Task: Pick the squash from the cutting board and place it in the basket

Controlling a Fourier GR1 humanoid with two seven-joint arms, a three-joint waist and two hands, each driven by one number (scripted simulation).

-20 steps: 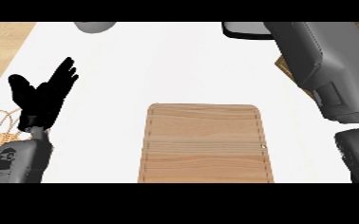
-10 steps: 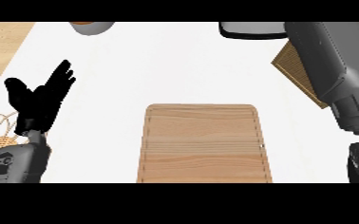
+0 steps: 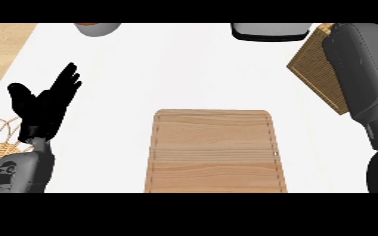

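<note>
left hand [image 3: 46, 104]: open, fingers straight and pointing up, resting by the counter's left edge | right forearm [image 3: 356, 75]: along the right edge, you can't see its hand at all

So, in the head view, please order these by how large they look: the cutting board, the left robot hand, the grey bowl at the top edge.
1. cutting board
2. left robot hand
3. grey bowl, cut off by the top edge, so its true size is unsure.
</note>
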